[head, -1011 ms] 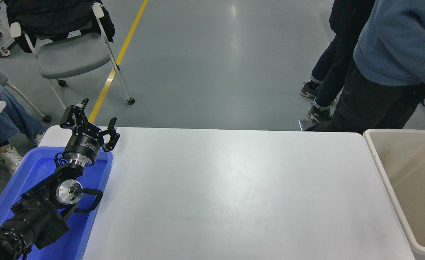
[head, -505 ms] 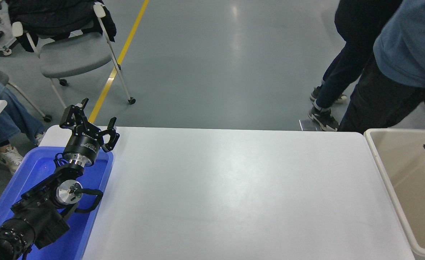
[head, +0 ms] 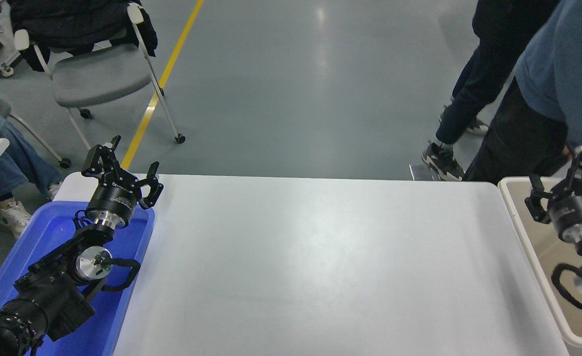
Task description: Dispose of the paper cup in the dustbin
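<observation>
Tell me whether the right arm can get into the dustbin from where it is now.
Probably yes. The right gripper hangs open above the dustbin, whose top is uncovered, so nothing blocks the way down. A person stands close behind the bin. No cup shows in the fingers.

A lab floor: yellow floor line [head: 165, 69], wheeled chairs [head: 98, 74] (people standing about).

2 grippers [head: 122, 169] [head: 560, 184], 1 dustbin [head: 520, 222], 1 tray [head: 138, 249], 2 chairs [head: 98, 79].
</observation>
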